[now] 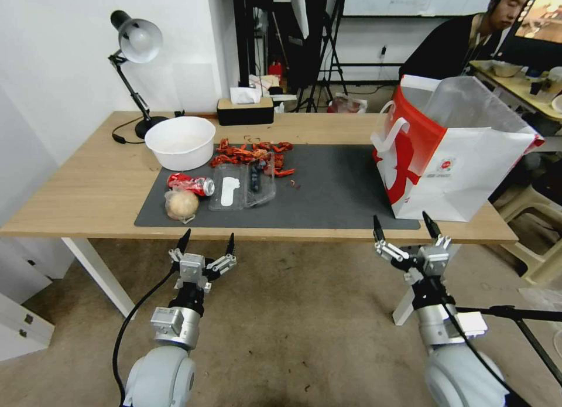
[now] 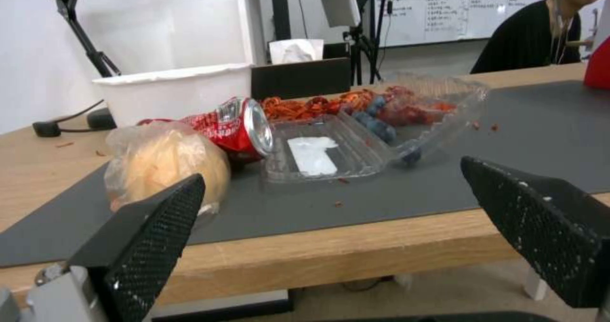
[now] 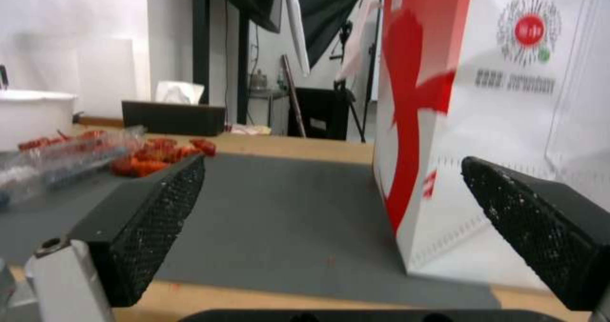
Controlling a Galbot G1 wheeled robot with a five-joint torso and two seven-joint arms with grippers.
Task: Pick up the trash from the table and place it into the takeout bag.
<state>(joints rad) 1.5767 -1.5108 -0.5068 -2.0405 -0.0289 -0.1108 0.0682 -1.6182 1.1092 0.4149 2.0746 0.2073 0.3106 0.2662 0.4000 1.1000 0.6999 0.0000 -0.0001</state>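
Observation:
On the table, the dark grey mat carries trash at its left end: a plastic-wrapped tan ball, a crushed red can, an open clear plastic tray with blueberries, and red food leftovers. The takeout bag stands open at the mat's right end. My left gripper hovers open before the table's front edge, below the ball. My right gripper is open below the bag.
A white bowl sits behind the can, with a desk lamp at the back left and a black tissue box at the back edge. A person sits behind the bag. Bare wood lies left of the mat.

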